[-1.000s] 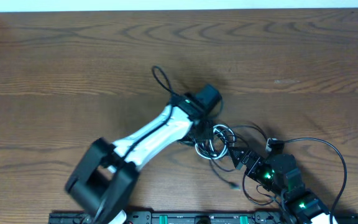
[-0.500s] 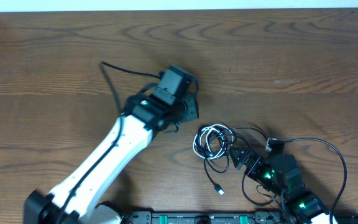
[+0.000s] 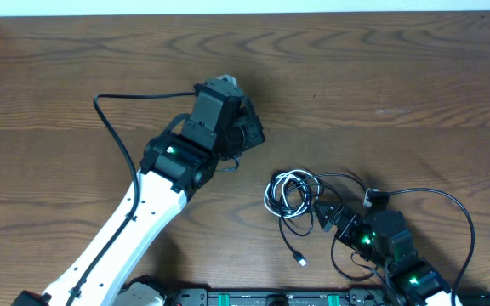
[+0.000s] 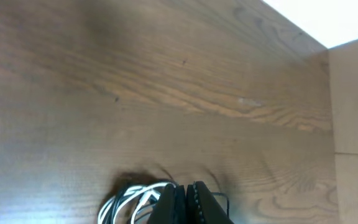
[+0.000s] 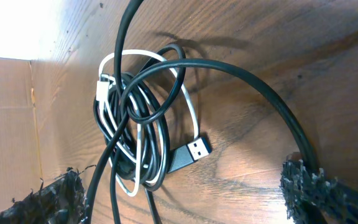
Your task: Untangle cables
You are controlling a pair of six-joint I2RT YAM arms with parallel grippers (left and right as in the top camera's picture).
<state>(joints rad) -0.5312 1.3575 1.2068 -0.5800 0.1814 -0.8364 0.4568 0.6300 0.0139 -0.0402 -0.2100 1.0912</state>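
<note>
Brown wood bench (image 3: 415, 76) fills my screen. I see the cables (image 3: 290, 195) piled in a small knot just by the right end effector (image 3: 321, 212), and its fingers are wide apart. The left end effector (image 4: 188, 198) is off to one side, fingers pressed together on nothing I can see. These cords look light, soft and floppy. I think the black plug end (image 5: 191, 152) sticking out is a good spot to grab.

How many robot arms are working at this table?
2. The left arm reaches over the middle of the table; the right arm sits at the table's lower right, beside the tangled cables. No others show.
</note>
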